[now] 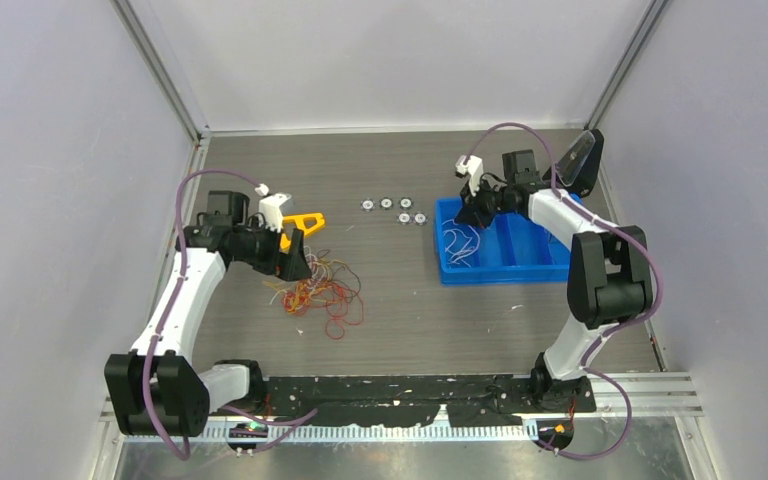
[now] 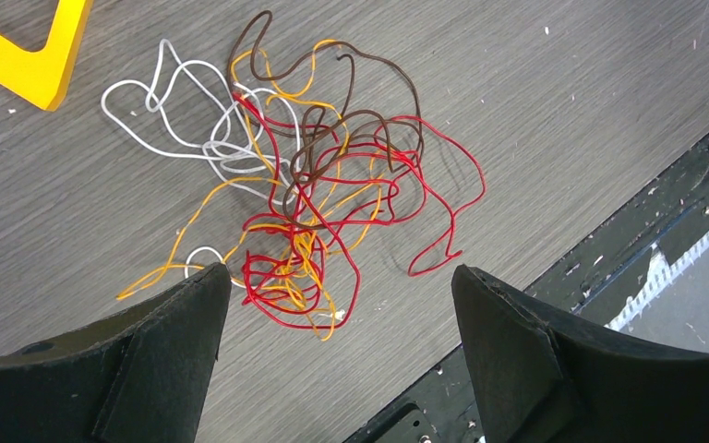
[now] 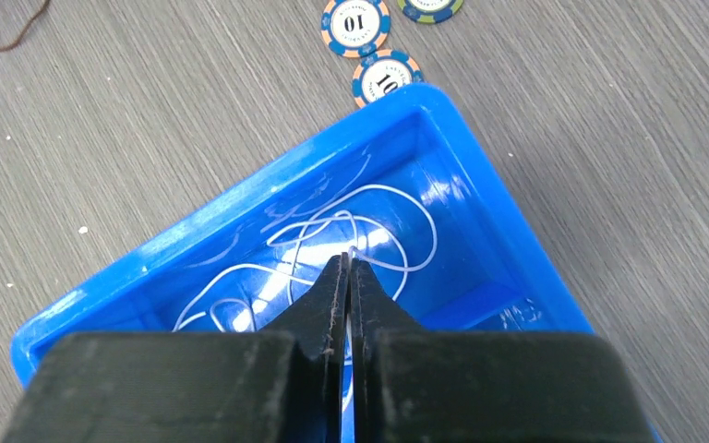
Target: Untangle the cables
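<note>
A tangle of red, orange, brown and white cables (image 1: pixel 320 290) lies on the grey table left of centre; in the left wrist view the cables (image 2: pixel 314 203) spread out just ahead of the fingers. My left gripper (image 1: pixel 295 262) is open and empty above the clump's back-left edge, jaws wide apart (image 2: pixel 337 272). My right gripper (image 1: pixel 470 215) hovers over the left compartment of a blue bin (image 1: pixel 505 275). It is shut (image 3: pixel 348 258) on a thin white cable (image 3: pixel 369 212) whose loops lie in the bin (image 3: pixel 240 198).
Several poker chips (image 1: pixel 392 208) lie between the clump and the bin, also in the right wrist view (image 3: pixel 355 23). A yellow plastic piece (image 1: pixel 305 222) sits behind the clump. A clear scoop (image 1: pixel 580 160) stands behind the bin. Black tape (image 1: pixel 410 390) lines the front edge.
</note>
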`<state>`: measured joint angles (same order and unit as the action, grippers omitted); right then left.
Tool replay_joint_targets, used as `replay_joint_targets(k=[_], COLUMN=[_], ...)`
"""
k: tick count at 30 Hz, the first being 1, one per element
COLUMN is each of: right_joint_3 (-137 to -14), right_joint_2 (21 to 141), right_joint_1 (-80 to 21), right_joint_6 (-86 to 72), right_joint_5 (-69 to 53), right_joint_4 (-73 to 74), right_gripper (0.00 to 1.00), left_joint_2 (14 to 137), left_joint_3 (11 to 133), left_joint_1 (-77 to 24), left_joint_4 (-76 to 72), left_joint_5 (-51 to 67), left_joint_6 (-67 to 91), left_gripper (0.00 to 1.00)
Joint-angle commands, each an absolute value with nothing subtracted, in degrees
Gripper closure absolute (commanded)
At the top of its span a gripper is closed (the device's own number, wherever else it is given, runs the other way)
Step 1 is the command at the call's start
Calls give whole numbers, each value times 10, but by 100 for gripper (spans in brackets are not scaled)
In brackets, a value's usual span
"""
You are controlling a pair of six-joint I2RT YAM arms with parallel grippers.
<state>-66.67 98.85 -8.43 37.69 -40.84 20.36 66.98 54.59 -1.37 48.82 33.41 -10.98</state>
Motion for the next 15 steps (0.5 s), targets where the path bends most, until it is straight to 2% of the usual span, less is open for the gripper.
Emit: replay_joint_targets(k=[1, 6, 10, 15], right_joint_3=[-707, -721, -713, -746], right_joint_2=[1010, 1018, 1016, 1045], right_joint_1=[-88, -87, -94, -97], right_joint_6=[353, 359, 311, 289], right_joint_5=[-443, -447, -460, -447], right_joint_4=[209, 244, 197, 238], right_gripper=[94, 94, 95, 94], left_joint_2=[678, 676, 674, 667], left_joint_3=[579, 576, 570, 571], left_joint_1=[-12, -12, -12, -12], left_joint_4=[492, 488, 487, 487], left_joint_5=[331, 330, 329, 327], left_joint_6=[-120, -120, -118, -120], left_gripper=[8, 8, 8, 8])
